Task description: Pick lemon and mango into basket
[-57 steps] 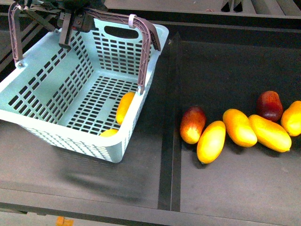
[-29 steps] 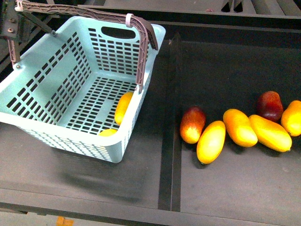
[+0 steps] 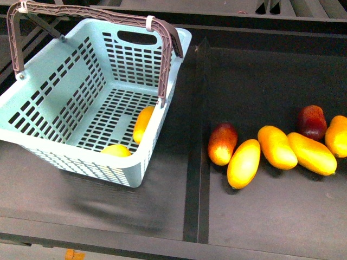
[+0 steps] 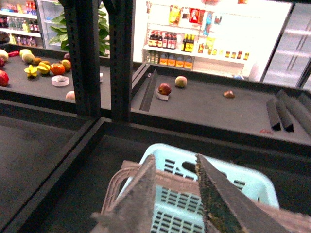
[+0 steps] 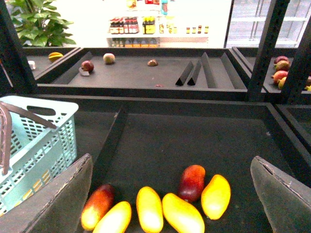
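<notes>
Here, left to right:
Basket (image 3: 65, 135): left on the shelf, both handles up.
Lemon (image 3: 115, 151): inside basket, at its near wall.
Mango (image 3: 143, 123): inside basket, against its right wall.
Loose fruit (image 3: 243, 162): row right of the divider (image 3: 196, 141).
Left gripper (image 4: 176, 194): above basket, fingers parted, grasping nothing.
Right gripper (image 5: 170, 194): spread wide over the loose fruit, empty.

lemon (image 3: 115, 150), mango (image 3: 143, 123) inside turquoise basket (image 3: 65, 89)
</notes>
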Robot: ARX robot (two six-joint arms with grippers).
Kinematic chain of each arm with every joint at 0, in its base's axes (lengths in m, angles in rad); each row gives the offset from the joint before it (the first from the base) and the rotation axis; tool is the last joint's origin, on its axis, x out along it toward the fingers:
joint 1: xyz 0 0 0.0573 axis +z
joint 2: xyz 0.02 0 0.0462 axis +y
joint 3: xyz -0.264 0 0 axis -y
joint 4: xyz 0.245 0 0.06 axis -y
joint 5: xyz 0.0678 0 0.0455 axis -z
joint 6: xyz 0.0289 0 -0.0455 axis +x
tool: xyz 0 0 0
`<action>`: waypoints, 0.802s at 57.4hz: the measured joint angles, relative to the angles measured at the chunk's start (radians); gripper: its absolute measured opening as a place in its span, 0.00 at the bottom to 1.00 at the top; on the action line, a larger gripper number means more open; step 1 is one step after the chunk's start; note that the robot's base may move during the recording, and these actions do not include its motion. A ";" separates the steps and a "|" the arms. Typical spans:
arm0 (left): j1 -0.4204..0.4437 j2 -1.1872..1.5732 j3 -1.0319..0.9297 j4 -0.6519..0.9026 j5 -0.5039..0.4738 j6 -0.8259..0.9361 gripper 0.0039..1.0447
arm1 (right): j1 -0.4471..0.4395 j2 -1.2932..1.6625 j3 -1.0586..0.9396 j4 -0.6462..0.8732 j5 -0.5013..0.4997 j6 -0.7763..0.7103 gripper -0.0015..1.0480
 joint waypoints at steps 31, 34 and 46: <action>0.132 -0.342 -0.363 -0.004 0.150 0.083 0.03 | 0.000 0.000 0.000 0.000 0.000 0.000 0.92; 0.153 -0.383 -0.390 -0.035 0.152 0.084 0.03 | 0.000 0.000 0.000 0.000 0.000 0.000 0.92; 0.156 -0.638 -0.444 -0.229 0.159 0.085 0.03 | 0.000 0.000 0.000 0.000 0.000 0.000 0.92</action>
